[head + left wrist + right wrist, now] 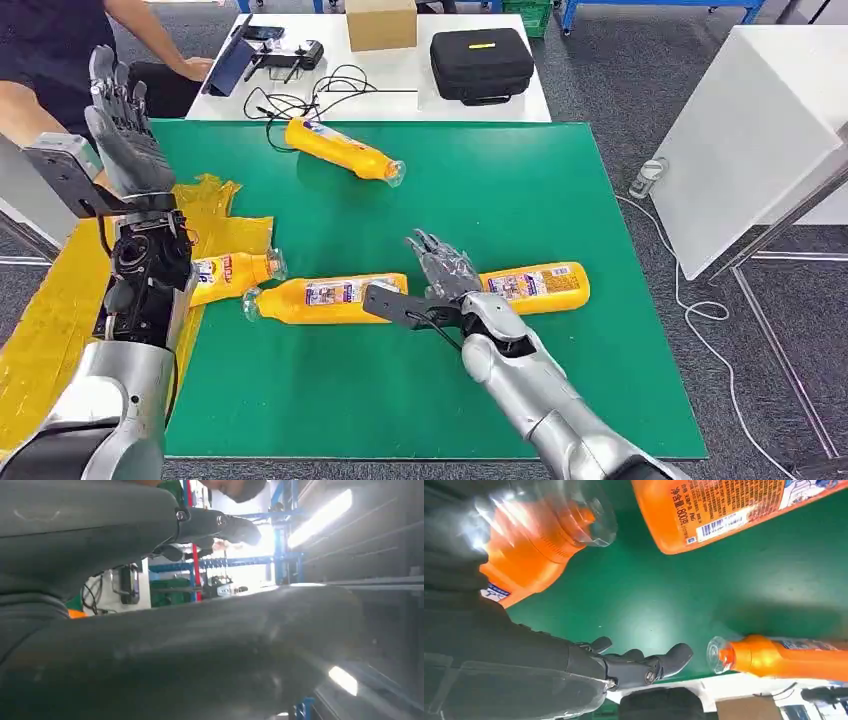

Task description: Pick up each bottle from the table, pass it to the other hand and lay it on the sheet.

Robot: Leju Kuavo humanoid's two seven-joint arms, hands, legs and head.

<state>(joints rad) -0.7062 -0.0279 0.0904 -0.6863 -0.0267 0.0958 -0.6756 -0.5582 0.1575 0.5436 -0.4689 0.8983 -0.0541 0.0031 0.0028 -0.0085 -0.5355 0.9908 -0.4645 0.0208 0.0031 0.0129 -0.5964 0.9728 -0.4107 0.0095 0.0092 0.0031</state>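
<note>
On the green table (560, 400) I count four orange bottles, all lying on their sides. My right hand (445, 268) hovers low near the middle of the table, fingers spread and holding nothing, right between two of them: the middle bottle (330, 298) lies just to its left with its clear cap pointing toward the left edge, and the right bottle (535, 286) lies just to its right, partly hidden behind the hand. From the right wrist camera I see the dark fingers (644, 665) extended over bare green, with orange bottles close around them, but I cannot tell which is which there.

My left hand (122, 125) is raised high at the left edge of the table, fingers straight and apart, empty. Below it the yellow sheet (55, 310) drapes over the left edge, crumpled. One bottle, the sheet bottle (232, 272), lies partly on that sheet with its cap toward the middle bottle's cap, the two caps close but apart.

The far bottle (340, 150) lies alone near the far edge, tilted, cap pointing right.

Beyond the far edge stands a white table (400, 95) carrying a black case (480, 63), a cardboard box (381, 22) and cables (300, 98). A person (60, 50) sits at the far left corner.
</note>
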